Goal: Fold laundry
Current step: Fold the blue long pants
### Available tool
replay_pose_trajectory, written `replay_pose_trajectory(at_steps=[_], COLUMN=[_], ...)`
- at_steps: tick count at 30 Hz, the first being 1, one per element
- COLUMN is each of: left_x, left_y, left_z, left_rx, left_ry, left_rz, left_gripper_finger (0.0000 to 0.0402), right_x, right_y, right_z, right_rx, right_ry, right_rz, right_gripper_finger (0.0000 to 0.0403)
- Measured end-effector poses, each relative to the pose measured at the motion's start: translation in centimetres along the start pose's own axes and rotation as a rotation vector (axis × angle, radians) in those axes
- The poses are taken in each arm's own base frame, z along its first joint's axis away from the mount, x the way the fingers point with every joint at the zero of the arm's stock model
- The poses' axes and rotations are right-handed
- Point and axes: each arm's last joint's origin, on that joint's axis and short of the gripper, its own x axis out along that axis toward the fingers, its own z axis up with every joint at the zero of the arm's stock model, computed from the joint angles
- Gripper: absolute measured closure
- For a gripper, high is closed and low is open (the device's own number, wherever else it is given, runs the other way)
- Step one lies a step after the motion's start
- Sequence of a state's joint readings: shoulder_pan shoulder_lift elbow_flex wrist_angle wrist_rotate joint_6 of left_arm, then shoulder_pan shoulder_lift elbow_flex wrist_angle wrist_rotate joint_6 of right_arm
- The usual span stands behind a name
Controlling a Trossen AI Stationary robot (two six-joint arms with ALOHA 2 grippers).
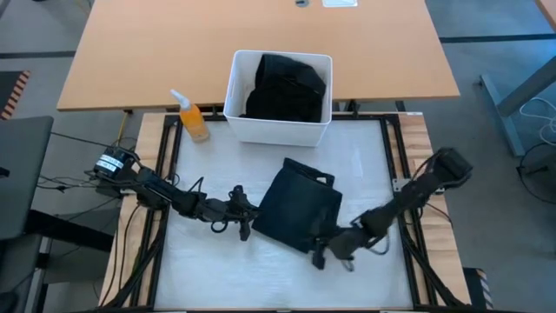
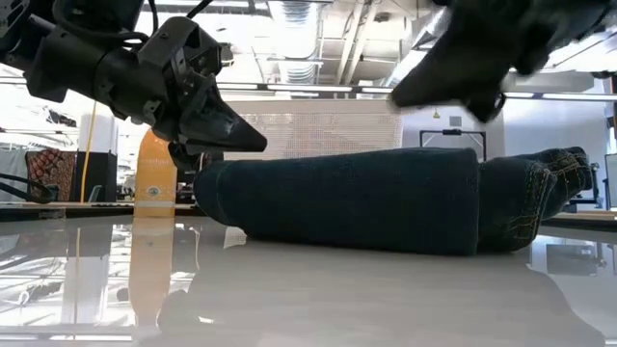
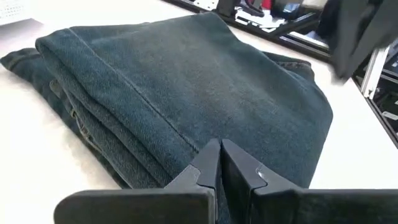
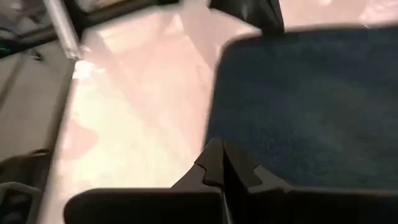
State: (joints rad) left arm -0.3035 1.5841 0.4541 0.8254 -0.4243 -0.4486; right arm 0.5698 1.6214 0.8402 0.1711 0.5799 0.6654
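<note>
Two grippers, left gripper (image 1: pixel 244 228) and right gripper (image 1: pixel 320 254), pressed together, empty, flanking folded navy trousers (image 1: pixel 298 209). Thick soft denim, heavyish; you grab stacked fold edge.

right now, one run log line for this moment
step: fold laundry | folded trousers on table | left gripper shut, at left edge | right gripper shut, at near corner

In the low view the right arm (image 2: pixel 482 48) is a dark blur cut off by the top edge, and the folded trousers (image 2: pixel 386 198) hide the bottom of the white bin behind them; the bin's wall (image 1: pixel 278 129) conceals the lower part of the black clothing (image 1: pixel 287 87)
</note>
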Motion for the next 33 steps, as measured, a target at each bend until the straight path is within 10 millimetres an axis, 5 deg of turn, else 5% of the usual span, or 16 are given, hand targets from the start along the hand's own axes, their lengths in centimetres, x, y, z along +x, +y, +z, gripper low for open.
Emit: replay_pose_trajectory(at_steps=[6, 14, 21, 33], left_x=[0.1, -0.4, -0.4, -0.5], left_y=[0.1, -0.6, -0.5, -0.7], left_z=[-0.1, -1.0, -0.9, -1.2], left_rx=[-0.015, 0.005, 0.022, 0.012], left_ry=[0.022, 0.087, 0.066, 0.077], left_rz=[-0.014, -0.038, -0.008, -0.011], left_gripper_finger=[0.0401, 0.0401, 0.0401, 0.0401], right_x=[3.0, -2.1, -3.8, 7.8], right_y=[-1.7, -4.2, -3.4, -8.9], right_z=[-2.5, -1.1, 3.1, -0.5], right_rx=[0.021, -0.005, 0.139, 0.119], right_ry=[0.209, 0.415, -0.075, -0.194], right_rz=[-0.034, -0.224, -0.272, -0.583], right_gripper_finger=[0.0386, 0.0385, 0.0385, 0.0385])
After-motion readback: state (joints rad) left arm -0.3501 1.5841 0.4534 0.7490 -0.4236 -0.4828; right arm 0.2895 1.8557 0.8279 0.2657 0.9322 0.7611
